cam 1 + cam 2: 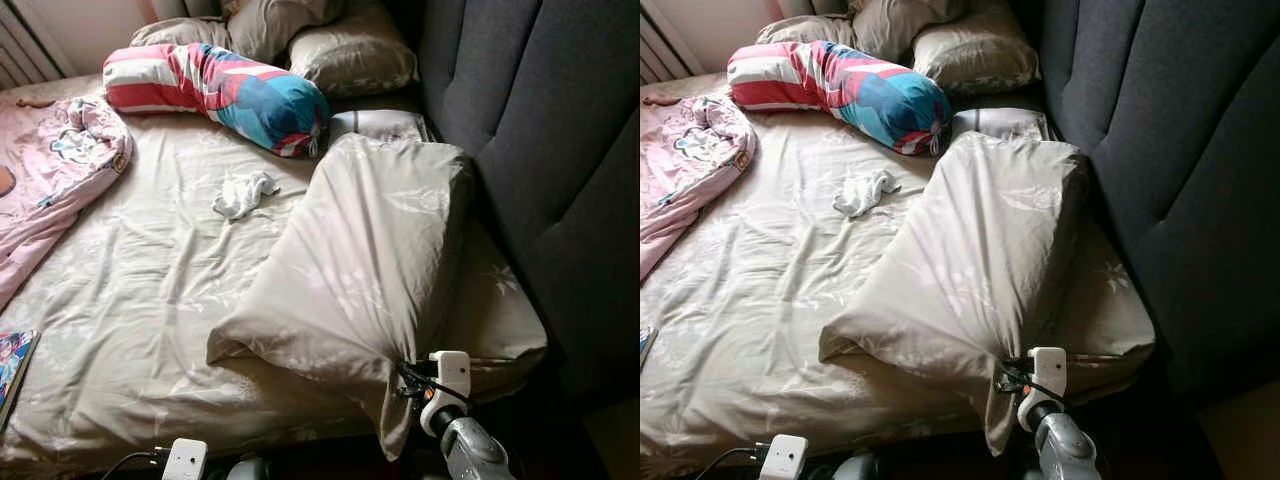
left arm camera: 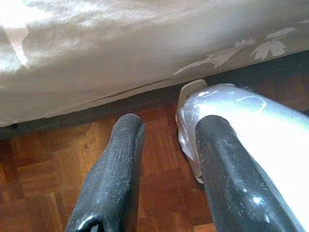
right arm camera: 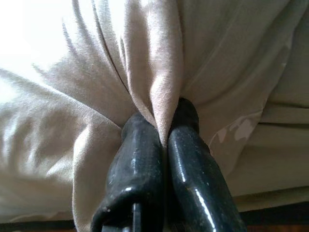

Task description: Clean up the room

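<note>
The right gripper (image 3: 164, 130) pinches the big pillow's (image 1: 360, 260) corner tight. Next, I think, lift it toward the other pillows (image 1: 350, 55). The left gripper (image 2: 164, 145) hangs open, holding nothing.

beige pillow (image 1: 365, 260), tilted, perhaps lifted, on bed (image 1: 150, 300)

A bed (image 1: 150, 330) covered in a pale beige leaf-patterned sheet stands against a dark grey padded headboard (image 1: 560, 150), with a wooden parquet floor (image 2: 43, 179) showing beneath its edge. On the sheet lie a large beige pillow (image 1: 360, 260) along the headboard side, a red, white and blue striped bolster (image 1: 215, 90) near the far end, more beige pillows (image 1: 350, 55) behind it, and a small crumpled white cloth (image 1: 243, 193) near the middle. A pink patterned blanket (image 1: 55, 175) lies along the left side, and a colourful book (image 1: 12, 365) rests at the near left edge
</note>
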